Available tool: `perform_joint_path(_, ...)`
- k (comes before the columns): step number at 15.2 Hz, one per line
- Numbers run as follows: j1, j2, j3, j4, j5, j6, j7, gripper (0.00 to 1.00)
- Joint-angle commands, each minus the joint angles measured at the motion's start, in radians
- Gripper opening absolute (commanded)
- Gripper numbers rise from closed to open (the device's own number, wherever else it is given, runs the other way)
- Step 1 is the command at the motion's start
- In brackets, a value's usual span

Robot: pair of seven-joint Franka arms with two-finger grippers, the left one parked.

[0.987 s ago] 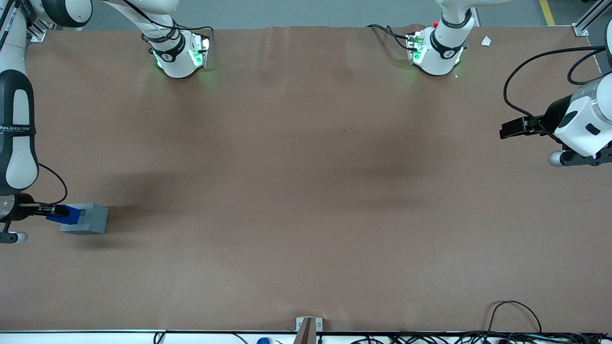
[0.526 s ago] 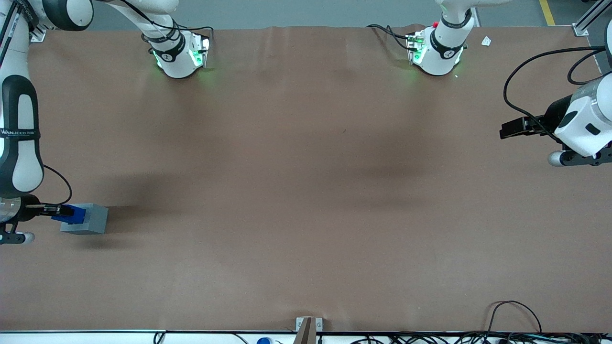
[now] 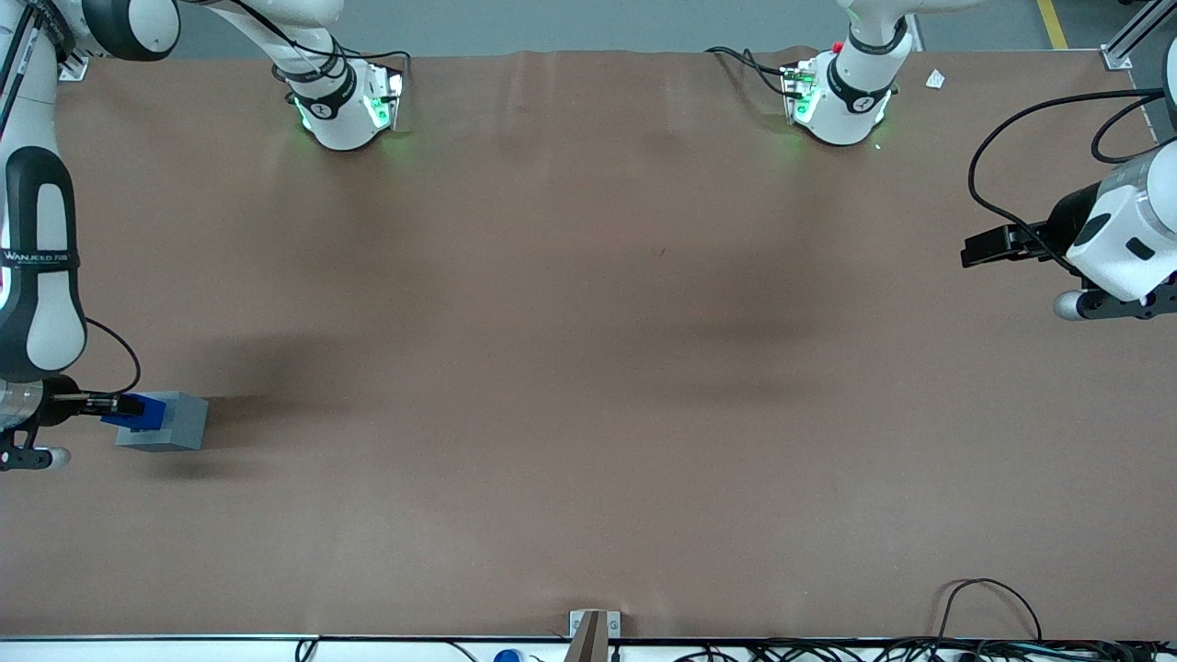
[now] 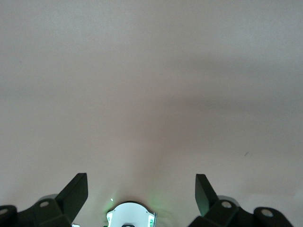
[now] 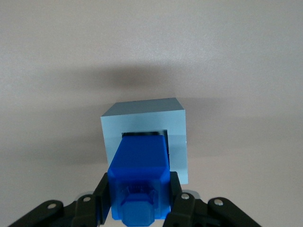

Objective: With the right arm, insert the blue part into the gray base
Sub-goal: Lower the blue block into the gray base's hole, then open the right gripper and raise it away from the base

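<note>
The gray base point(image 3: 170, 421) stands on the brown table near the working arm's end. In the right wrist view the gray base point(image 5: 176, 124) shows its square recess, with the lower end of the blue part point(image 5: 139, 175) at or just inside the opening. My right gripper point(image 3: 118, 405) is shut on the blue part point(image 3: 140, 411) and holds it directly over the base's top face. In the right wrist view the gripper point(image 5: 138, 196) has its black fingers point(image 5: 100, 194) pressed on both flanks of the blue block.
The right arm's white links point(image 3: 37, 276) rise above the base at the table's end. Two arm pedestals with green lights point(image 3: 345, 106) point(image 3: 837, 97) stand farthest from the front camera. Cables point(image 3: 984, 607) lie along the near table edge.
The gripper has carried the blue part lower and slightly toward the table's middle, so less blue shows over the gray base. The base has not moved.
</note>
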Motion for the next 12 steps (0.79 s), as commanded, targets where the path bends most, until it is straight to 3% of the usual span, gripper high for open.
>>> perform_joint_path(1,-0.003,0.021,0.007,0.024,-0.011,0.001,-0.008,0.03)
perform_joint_path(11,-0.001,0.033,0.007,0.027,-0.010,0.047,0.000,0.03)
perform_joint_path(12,-0.001,0.034,0.007,0.026,-0.005,0.047,0.003,0.06)
